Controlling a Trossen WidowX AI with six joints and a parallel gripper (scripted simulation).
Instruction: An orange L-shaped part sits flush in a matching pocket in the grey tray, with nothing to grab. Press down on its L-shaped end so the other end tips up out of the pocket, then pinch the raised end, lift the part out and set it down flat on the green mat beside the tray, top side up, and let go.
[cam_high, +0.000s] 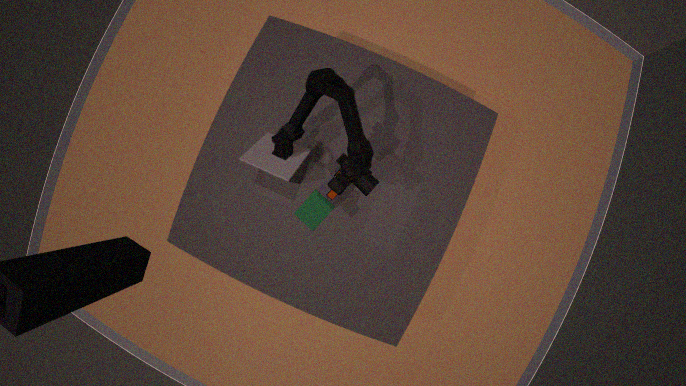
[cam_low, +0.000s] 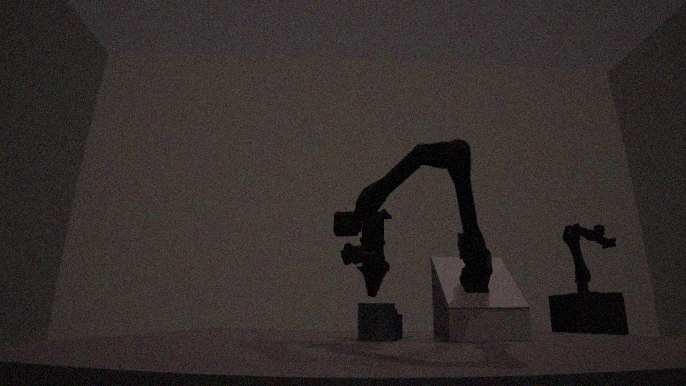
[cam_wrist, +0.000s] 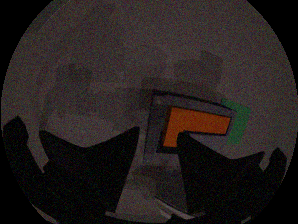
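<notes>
While the gripper (cam_wrist: 152, 163) is held part-closed on nothing above the grey tray (cam_wrist: 154, 106), the orange L-shaped part (cam_wrist: 189, 125) is seen seated in its pocket, beside the green mat (cam_high: 313, 210); if the wrong end is pressed, no tipping would likely result.

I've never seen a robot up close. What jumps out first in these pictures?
The bright orange L-shaped part catches the eye, lying flush in its grey tray, with a vivid green mat right beside it. Above them hangs the black arm's tool, pointing straight down over the tray, partly closed and holding nothing. The arm rises from a pale wedge-shaped block.
</notes>
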